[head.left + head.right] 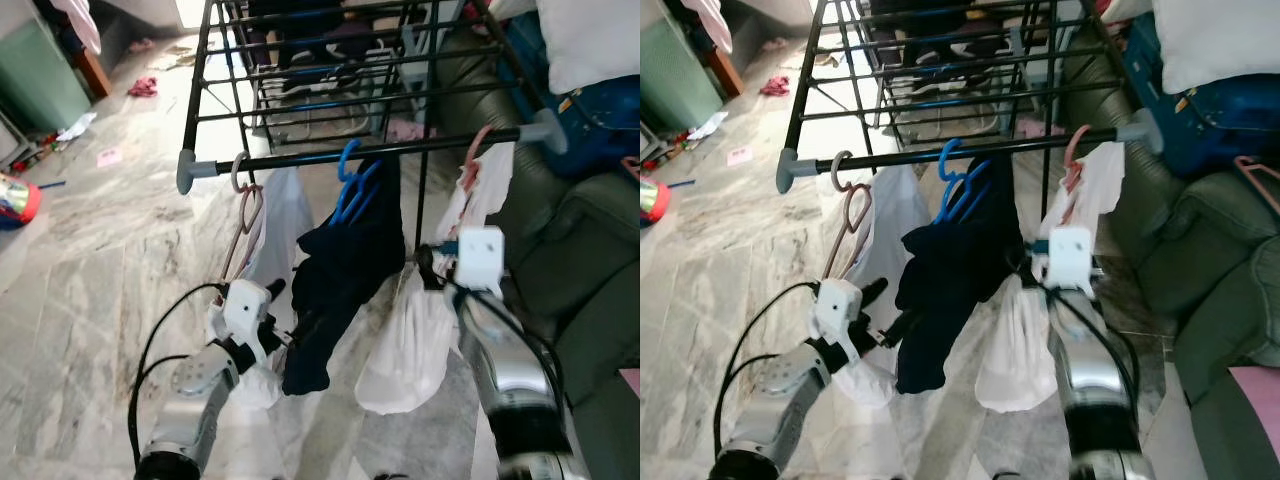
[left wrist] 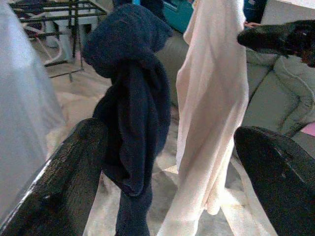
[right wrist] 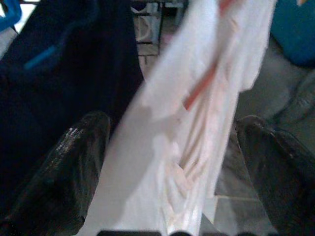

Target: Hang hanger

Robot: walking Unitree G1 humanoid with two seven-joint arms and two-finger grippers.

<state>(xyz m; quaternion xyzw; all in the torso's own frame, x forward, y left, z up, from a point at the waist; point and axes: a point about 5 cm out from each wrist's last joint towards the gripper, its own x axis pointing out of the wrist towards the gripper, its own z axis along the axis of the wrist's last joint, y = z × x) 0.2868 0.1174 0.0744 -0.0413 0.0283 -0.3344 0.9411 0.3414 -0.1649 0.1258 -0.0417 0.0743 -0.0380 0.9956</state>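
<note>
Three hangers sit hooked on the rack's front rail (image 1: 380, 152): pink hanger (image 1: 245, 205) w/ white cloth, blue hanger (image 1: 352, 185) w/ dark garment (image 1: 340, 270), salmon hanger (image 1: 474, 160) w/ white shirt (image 1: 420, 340). Your right gripper (image 3: 170, 162) has its jaws wide around that shirt; left gripper (image 2: 170, 172) is wide too, holding nothing. Check the salmon hook seats fully, then back off straight. Hook contact is too small to confirm; fingertips are cut off.

The rack (image 1: 330, 155) is matt black metal; hangers (image 1: 352, 185) are smooth plastic; garments (image 1: 340, 270) are soft cloth; floor (image 1: 90, 250) is glossy marble.
</note>
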